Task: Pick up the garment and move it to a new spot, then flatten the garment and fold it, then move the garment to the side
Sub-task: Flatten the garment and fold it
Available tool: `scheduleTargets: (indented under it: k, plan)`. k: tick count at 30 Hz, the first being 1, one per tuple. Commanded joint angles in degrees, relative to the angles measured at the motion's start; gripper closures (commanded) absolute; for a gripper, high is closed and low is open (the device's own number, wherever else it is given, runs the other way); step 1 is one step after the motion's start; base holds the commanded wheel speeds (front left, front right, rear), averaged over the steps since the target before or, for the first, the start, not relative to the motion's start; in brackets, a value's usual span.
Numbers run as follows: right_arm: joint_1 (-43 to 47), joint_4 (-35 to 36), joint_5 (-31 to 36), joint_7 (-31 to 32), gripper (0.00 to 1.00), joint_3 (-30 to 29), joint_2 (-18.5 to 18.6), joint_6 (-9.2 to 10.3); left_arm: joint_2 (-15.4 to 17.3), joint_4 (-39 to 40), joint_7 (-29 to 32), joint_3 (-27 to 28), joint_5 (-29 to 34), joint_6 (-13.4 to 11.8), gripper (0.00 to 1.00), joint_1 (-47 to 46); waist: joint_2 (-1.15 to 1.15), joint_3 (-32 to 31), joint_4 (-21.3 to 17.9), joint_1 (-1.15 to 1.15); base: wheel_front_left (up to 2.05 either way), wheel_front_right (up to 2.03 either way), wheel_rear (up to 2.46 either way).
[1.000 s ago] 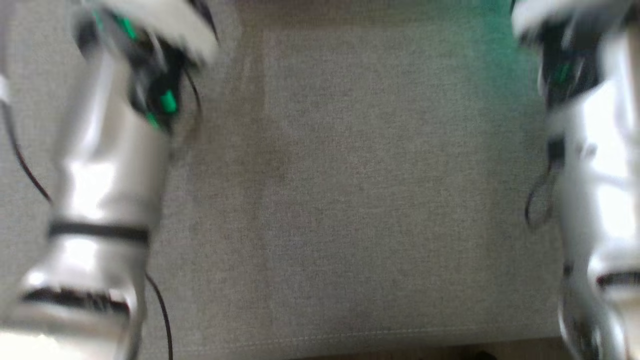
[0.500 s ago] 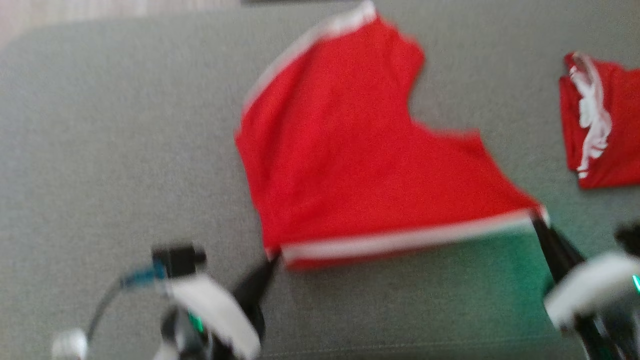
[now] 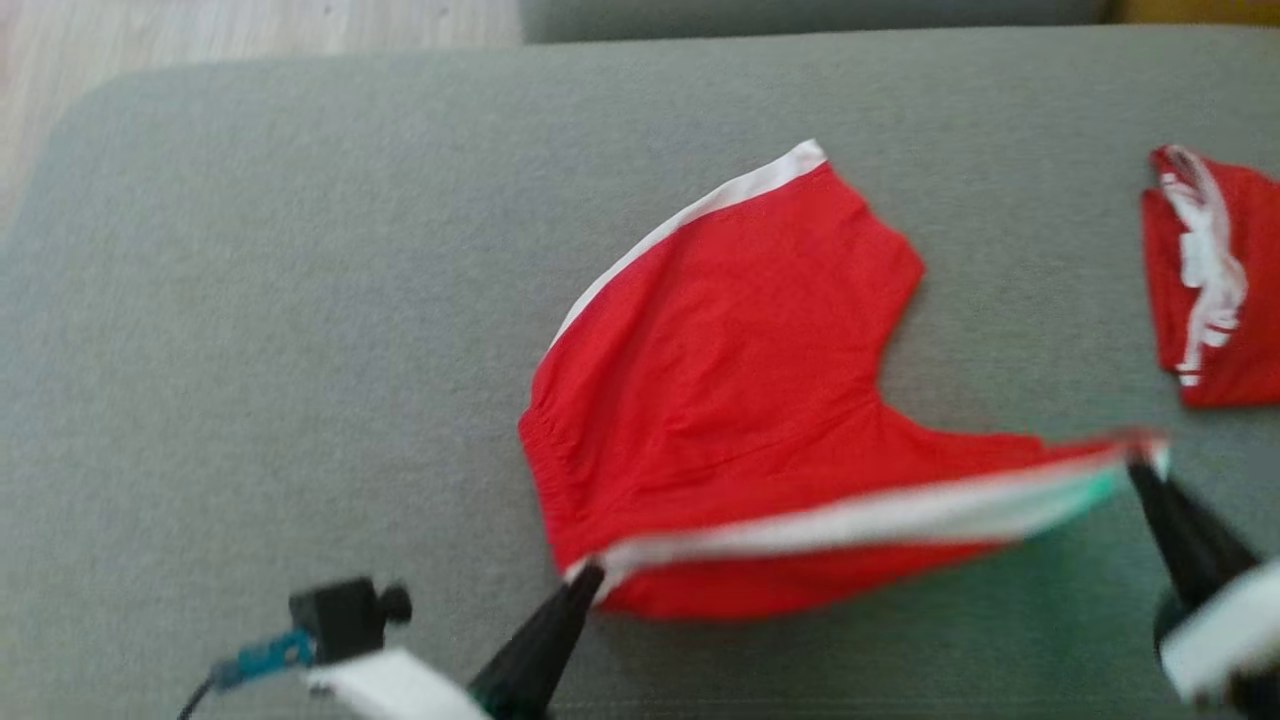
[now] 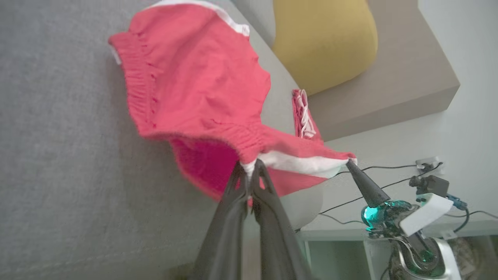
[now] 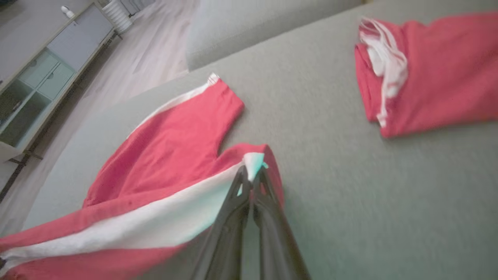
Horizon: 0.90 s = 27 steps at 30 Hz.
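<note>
The garment [image 3: 730, 390] is a pair of red shorts with white side stripes, spread on the grey sofa cushion [image 3: 300, 300]. My left gripper [image 3: 590, 575] is shut on the waistband corner at the near left, seen close in the left wrist view [image 4: 249, 167]. At the near right, my right gripper [image 3: 1140, 460] is shut on the leg hem end of the same white stripe, as the right wrist view [image 5: 251, 173] also shows. The near edge is lifted and stretched between the two grippers; the far leg [image 3: 800, 210] lies flat.
A second red garment with white cords [image 3: 1210, 280] lies folded at the cushion's right edge, also in the right wrist view [image 5: 424, 74]. A yellow pillow [image 4: 323, 39] rests at the sofa's far end. Wood floor [image 3: 250, 30] lies beyond the cushion's rounded far-left corner.
The head camera has tilted up from the arms and bare cushion to the shorts. Over the last half second both grippers pulled the near edge of the shorts nearer and higher, stretching it.
</note>
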State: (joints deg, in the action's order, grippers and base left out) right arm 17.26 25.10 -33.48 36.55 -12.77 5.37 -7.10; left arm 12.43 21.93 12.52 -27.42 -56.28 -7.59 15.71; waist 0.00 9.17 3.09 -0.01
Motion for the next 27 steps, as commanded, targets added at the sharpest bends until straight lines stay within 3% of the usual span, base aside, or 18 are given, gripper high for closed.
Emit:
scheduleTargets:
  k: [1,9,14,19,27]
  plan:
    - [-8.1,1.4,1.6,1.5,1.0,2.1,2.0,-0.39,-1.9,2.6,0.2,1.5,-1.0,-0.2,1.0,-4.9,0.0,2.3,2.4,0.01,0.0,0.0,0.0]
    - [-28.1,-7.6,3.1,9.2,1.0,4.4,5.1,-0.39,-6.9,1.0,2.5,0.7,-4.2,-0.8,1.0,-15.2,0.0,8.2,9.4,0.01,0.0,0.0,0.0]
    - [-41.9,-16.2,3.2,14.3,1.0,3.0,5.7,-0.39,-8.8,-6.2,2.0,0.1,-5.0,-1.2,1.0,-24.9,0.0,12.4,13.3,0.01,0.0,0.0,0.0]
    - [-51.1,-25.1,7.3,16.1,1.0,4.1,7.1,-0.39,-9.4,-15.2,-1.6,0.1,-6.7,-2.2,1.0,-32.7,0.0,14.8,14.8,0.01,0.0,0.0,0.0]
    - [-56.8,-34.1,8.8,14.3,1.0,7.6,8.6,-0.39,-9.5,-24.2,-6.6,-3.5,-10.5,-1.8,1.0,-39.6,0.0,16.1,15.3,0.01,0.0,0.0,0.0]
